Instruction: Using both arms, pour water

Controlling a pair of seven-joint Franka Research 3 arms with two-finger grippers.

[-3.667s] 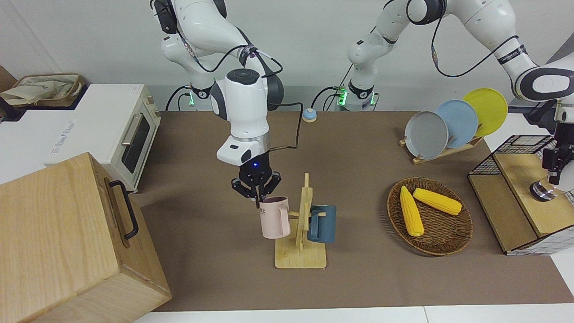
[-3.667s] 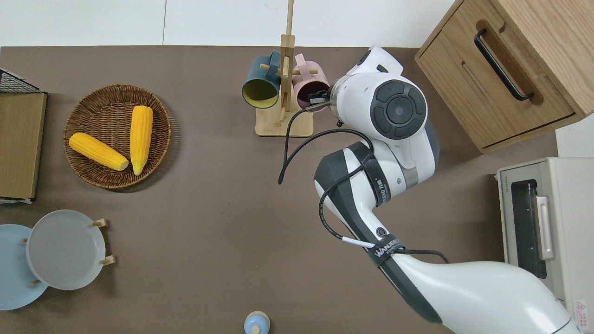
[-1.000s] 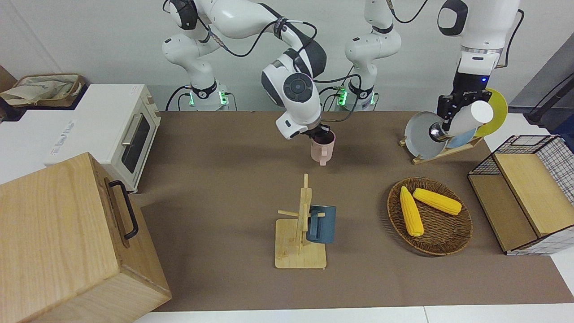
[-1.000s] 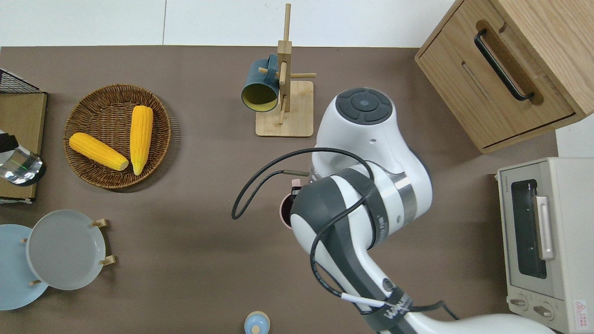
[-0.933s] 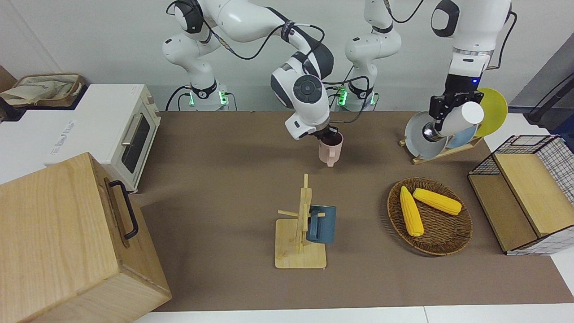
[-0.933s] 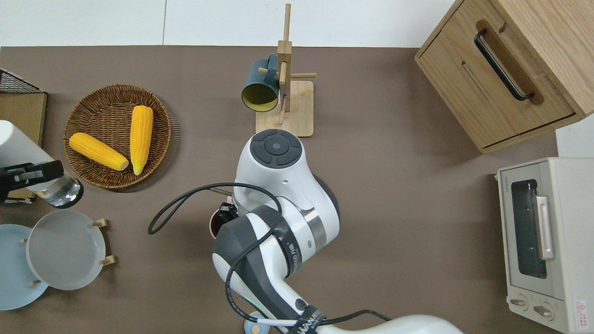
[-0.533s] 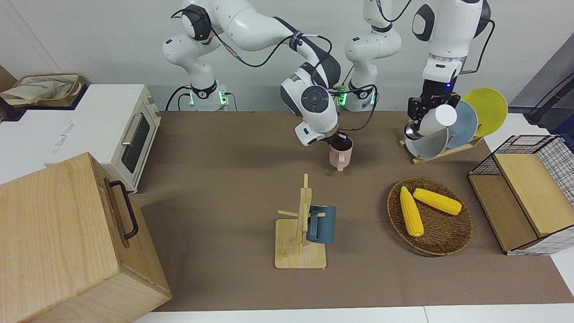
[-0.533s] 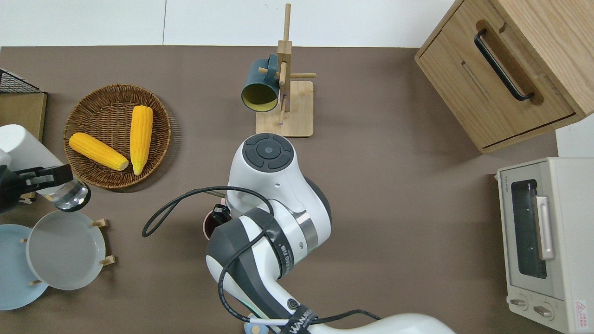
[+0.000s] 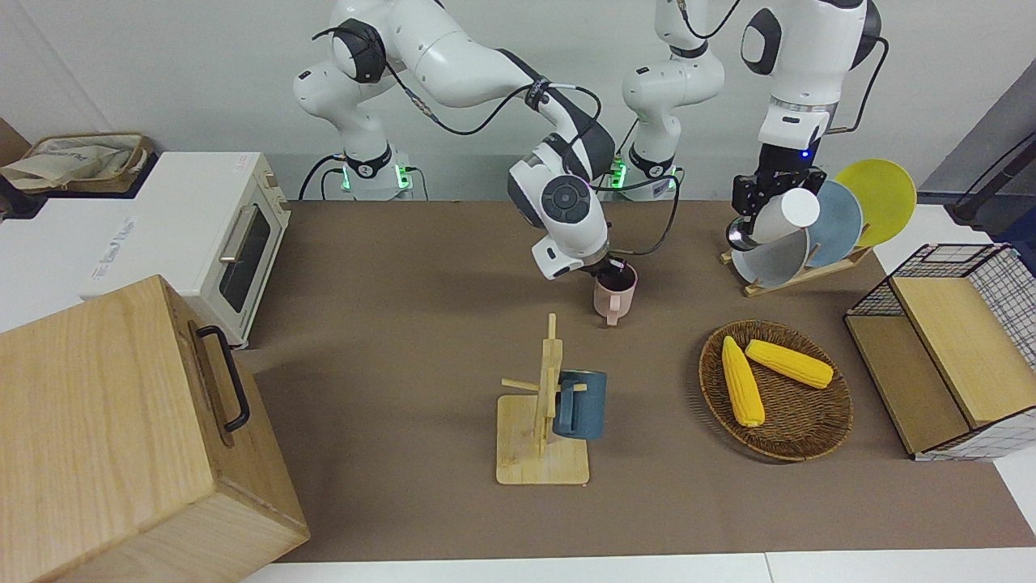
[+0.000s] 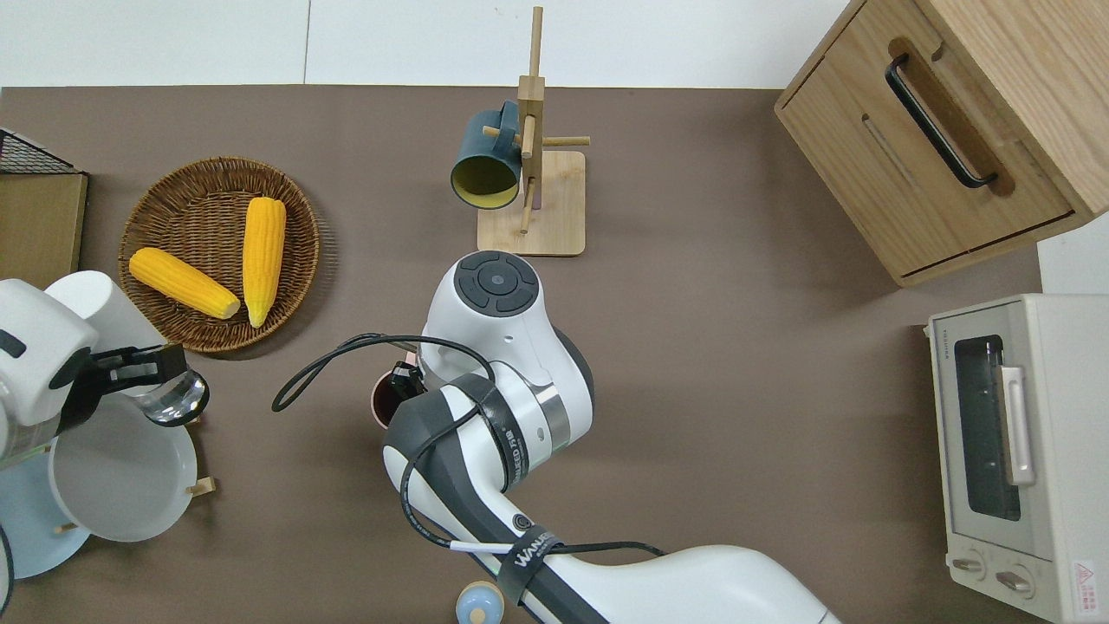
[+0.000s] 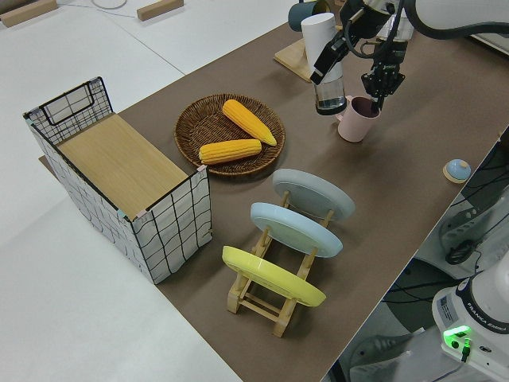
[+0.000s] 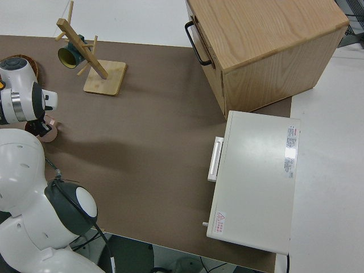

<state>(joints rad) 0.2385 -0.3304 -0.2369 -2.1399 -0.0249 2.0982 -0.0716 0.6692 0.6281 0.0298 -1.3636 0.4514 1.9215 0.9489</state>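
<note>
Bottle (image 9: 781,217) carried closer to pink mug (image 9: 613,295).

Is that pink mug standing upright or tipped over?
Upright: the pink mug rests on the table with its mouth facing up.

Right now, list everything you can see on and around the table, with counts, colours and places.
pink mug: 1, held by the right arm, mid-table
bottle: 1, white-capped clear, held tilted by the left arm
blue mug: 1, on wooden mug rack
corn cobs: 2, yellow, in wicker basket
plates: 3, grey, blue, yellow, in rack
wire crate: 1
wooden cabinet: 1
toaster oven: 1, white
right end effector: at mug rim
left end effector: around bottle
</note>
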